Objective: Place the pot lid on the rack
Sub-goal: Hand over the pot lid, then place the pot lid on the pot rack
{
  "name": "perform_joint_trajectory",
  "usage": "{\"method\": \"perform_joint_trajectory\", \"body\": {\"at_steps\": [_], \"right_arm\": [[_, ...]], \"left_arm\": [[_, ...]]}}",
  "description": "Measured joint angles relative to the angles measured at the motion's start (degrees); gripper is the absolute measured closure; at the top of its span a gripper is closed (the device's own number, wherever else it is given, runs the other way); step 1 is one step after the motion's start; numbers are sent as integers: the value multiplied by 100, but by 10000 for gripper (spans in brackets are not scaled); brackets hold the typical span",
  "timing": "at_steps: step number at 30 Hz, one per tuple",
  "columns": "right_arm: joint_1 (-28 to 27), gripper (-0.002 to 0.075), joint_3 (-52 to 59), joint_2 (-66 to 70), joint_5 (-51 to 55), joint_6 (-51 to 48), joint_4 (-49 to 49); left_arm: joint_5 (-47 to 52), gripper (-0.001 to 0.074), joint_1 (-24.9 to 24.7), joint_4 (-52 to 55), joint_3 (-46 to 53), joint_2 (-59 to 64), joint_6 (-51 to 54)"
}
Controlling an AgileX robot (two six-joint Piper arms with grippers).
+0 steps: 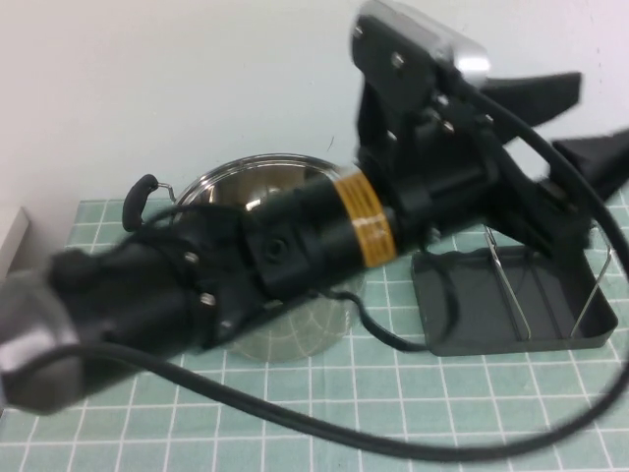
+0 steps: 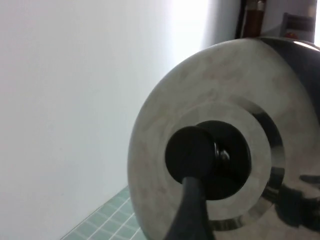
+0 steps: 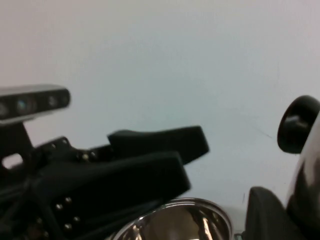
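Lid aloft, face-on to left pincer, rack below.

The left pincer (image 1: 595, 110) is seen spread apart above the rack (image 1: 472, 324), clamped on nothing. The pot lid (image 2: 150, 165) is held off the tabletop (image 1: 393, 413) straight ahead of it, disc upright, knob (image 2: 190, 150) turned toward it. The right pincer (image 3: 267, 212) is clamped on the lid's edge. The pot (image 1: 295, 334) stands left of the rack.

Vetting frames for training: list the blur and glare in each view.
High view: left arm smeared by motion, left gripper open near the rack. Left wrist view: lid soft, wall behind washed out. Right wrist view: right gripper a dark blur beside the lid.
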Motion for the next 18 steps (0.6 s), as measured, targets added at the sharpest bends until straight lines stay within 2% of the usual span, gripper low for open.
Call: {"method": "perform_joint_trajectory", "body": {"at_steps": [3, 6, 8, 10, 14, 18], "right_arm": [[0, 662, -289, 556, 175, -269, 2], [0, 662, -719, 1239, 408, -427, -6], [0, 662, -1028, 1726, 548, -442, -21], [0, 662, -1353, 2235, 726, -442, -175], [0, 662, -1843, 3286, 1231, -442, -538], [0, 662, -2068, 4016, 1444, -442, -822]], "left_arm": [[648, 306, 256, 582, 0, -345, -494], [1437, 561, 459, 1713, 0, -731, -1608], [1772, 657, 524, 2760, 0, -964, -2486], [1790, 695, 563, 3736, 0, -1141, -3248], [1297, 725, 584, 5345, 0, -1354, -4536], [1064, 731, 584, 6173, 0, -1392, -5294]]}}
